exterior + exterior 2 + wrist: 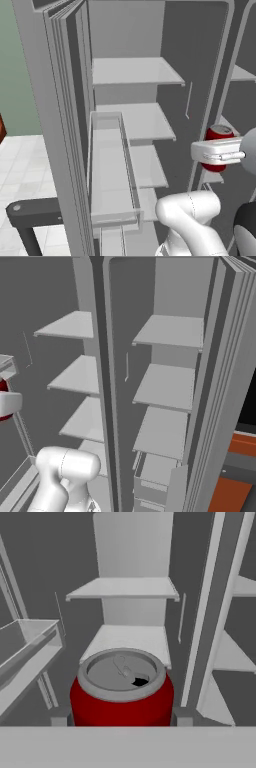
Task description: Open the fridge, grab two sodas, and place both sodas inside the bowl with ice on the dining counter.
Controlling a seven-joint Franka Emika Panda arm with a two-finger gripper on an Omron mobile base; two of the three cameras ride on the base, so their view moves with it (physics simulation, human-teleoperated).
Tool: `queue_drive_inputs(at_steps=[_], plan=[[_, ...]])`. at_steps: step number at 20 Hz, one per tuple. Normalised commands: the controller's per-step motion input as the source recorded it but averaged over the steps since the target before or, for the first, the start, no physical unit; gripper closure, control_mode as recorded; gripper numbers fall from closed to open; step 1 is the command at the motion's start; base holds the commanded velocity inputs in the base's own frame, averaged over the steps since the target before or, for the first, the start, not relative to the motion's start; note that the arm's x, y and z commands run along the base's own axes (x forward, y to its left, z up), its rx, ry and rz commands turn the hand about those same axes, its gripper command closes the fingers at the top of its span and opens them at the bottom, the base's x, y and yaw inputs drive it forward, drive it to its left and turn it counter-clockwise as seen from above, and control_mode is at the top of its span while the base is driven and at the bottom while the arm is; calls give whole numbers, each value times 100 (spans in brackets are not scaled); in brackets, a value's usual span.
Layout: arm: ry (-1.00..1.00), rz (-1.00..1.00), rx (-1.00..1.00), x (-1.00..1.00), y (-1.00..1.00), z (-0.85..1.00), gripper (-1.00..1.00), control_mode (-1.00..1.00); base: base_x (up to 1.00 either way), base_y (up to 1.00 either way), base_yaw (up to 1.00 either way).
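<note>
Clenched on one red soda can (122,694), the gripper (121,717) shows its two grey finger tips (60,717) pressed against the can's sides at 9 and 3 o'clock in the hand view. That view looks down onto the can's silver top, with its pull tab and dark drinking hole, details neither base view gives. From the left base view the same can (218,134) sits at about 3 o'clock, upright, its red wall half covered by the white hand (218,151) wrapped across it. The right base view catches just a sliver of red (4,401) at 9 o'clock, beside the white hand at the frame's edge.

The fridge (60,125) stands with both doors swung wide. Its body is smooth, matte grey; the shelves (135,70) are flat pale grey slabs. The left base view shows four shelves stacked in the left compartment and a clear, box-shaped door bin (112,170) on the open door at 7 o'clock. The right base view shows both compartments side by side, split by a dark vertical divider (102,381), with shelves stepping down on either side, and a strip of orange-brown surface (235,466) at 4 o'clock past the right door. One can is visible; it is held in the air in front of the left compartment's shelves, touching none of them.
</note>
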Motion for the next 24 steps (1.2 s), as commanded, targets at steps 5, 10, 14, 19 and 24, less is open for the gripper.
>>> queue_drive_inputs(at_steps=[5,10,14,19,24], plan=[[0,0,0,0,0,0,100,100,-63,1,5],[0,0,0,0,0,0,100,100,-87,0,11],[0,0,0,0,0,0,100,100,-84,-10,14],[0,0,0,0,0,0,100,100,-75,-36,20],[0,0,0,0,0,0,100,100,-67,-45,28]])
